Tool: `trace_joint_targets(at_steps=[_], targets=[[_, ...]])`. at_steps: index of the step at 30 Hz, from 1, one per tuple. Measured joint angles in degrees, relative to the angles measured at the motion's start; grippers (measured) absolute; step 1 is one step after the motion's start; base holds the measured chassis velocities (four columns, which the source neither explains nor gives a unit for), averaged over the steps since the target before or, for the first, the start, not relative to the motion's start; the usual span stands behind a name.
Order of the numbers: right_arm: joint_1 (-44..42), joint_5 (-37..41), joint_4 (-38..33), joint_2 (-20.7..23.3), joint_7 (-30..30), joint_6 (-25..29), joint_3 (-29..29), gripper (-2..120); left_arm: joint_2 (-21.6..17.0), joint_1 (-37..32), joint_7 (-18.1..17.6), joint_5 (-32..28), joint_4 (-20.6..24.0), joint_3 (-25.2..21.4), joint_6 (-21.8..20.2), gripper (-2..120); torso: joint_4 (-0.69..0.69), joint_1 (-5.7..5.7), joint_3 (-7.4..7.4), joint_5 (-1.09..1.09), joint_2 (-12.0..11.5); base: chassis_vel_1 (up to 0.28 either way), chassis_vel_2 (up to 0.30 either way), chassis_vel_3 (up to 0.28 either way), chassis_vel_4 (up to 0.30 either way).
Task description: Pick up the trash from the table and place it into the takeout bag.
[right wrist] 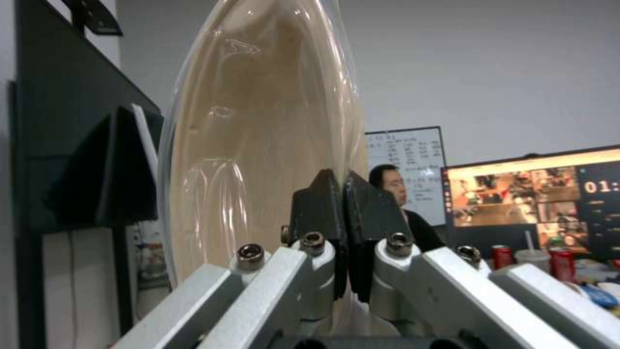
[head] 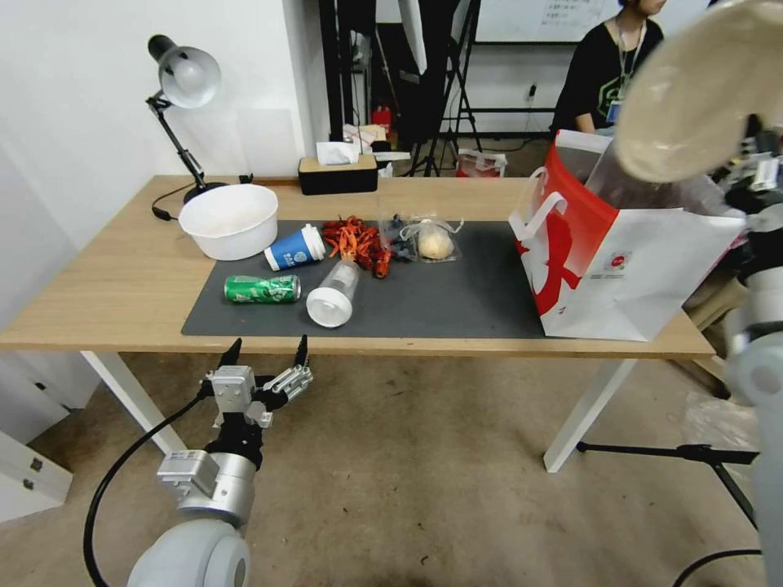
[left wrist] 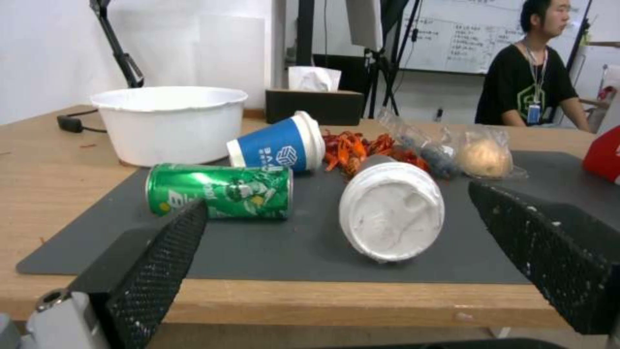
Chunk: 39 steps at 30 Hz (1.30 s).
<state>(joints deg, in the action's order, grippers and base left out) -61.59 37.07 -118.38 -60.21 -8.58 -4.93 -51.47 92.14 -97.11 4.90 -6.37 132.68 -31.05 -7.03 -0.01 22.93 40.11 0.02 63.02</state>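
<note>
The monitor (right wrist: 536, 198) shows "01:" at its edge; other print is too small to read.

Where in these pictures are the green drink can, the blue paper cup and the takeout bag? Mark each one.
green drink can (head: 263, 289): head view, middle of its side, lying on the mat.
blue paper cup (left wrist: 271, 147): left wrist view, blue side wall.
takeout bag (head: 652, 277): head view, white front panel.

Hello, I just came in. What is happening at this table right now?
The robot is clearing trash into the takeout bag. Its right gripper is shut on a clear lidded bowl, held above the bag's open top. The left gripper hangs open just in front of the table edge, facing the green can, blue cup and clear cup lying on the mat.
</note>
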Motion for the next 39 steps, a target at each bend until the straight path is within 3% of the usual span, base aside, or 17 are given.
trace_joint_targets(at_steps=[8,14,20,22,23,29,33,39], targets=[[-0.05,-1.72,1.98,-0.48,-0.81,-1.5,1.8,1,0.0,-0.14,0.34,0.42,-0.04,0.38,0.4,100,0.01,0.0,0.0,-0.01,0.0,0.0,0.0,0.0,0.0],[0.08,-1.79,2.46,-0.77,-0.87,-2.11,2.36,28,0.0,-0.26,0.47,0.46,-0.04,0.28,0.7,100,0.01,0.0,0.0,-0.02,0.0,0.0,0.0,0.0,0.0],[0.09,-0.77,1.49,-0.83,-1.14,-2.18,2.38,46,0.0,-0.23,0.5,0.46,-0.04,0.22,0.77,100,0.01,0.0,0.0,-0.02,0.0,0.0,0.0,0.0,0.0],[-0.01,3.06,-0.26,-0.84,-1.18,-2.04,2.23,58,0.0,-0.16,0.51,0.44,-0.1,0.18,0.78,100,0.01,0.0,0.0,-0.02,0.0,0.0,0.0,0.0,0.0],[-0.01,3.06,-0.26,-0.84,-1.18,-2.04,2.23,58,0.0,-0.16,0.51,0.44,-0.1,0.18,0.78,100,0.01,0.0,0.0,-0.02,0.0,0.0,0.0,0.0,0.0],[-2.34,20.88,-8.63,-1.4,1.14,-0.98,2.58,81,0.0,0.07,0.52,0.21,-0.36,0.04,0.79,100,0.01,0.0,0.0,-0.03,0.0,0.0,0.0,0.0,0.0],[-5.37,23.78,-13.73,-2.57,3.6,-1.34,5.13,96,0.0,0.27,0.53,0.04,-0.59,-0.02,0.79,100,0.0,-0.01,-0.01,-0.03,0.02,0.0,0.0,0.0,0.0],[-10.59,19.53,-16.47,-4.24,4.7,-3.07,10.46,100,0.0,0.41,0.53,-0.1,-1.0,0.0,0.91,100,0.01,-0.01,-0.01,-0.02,0.02,0.0,0.0,0.0,0.0]])
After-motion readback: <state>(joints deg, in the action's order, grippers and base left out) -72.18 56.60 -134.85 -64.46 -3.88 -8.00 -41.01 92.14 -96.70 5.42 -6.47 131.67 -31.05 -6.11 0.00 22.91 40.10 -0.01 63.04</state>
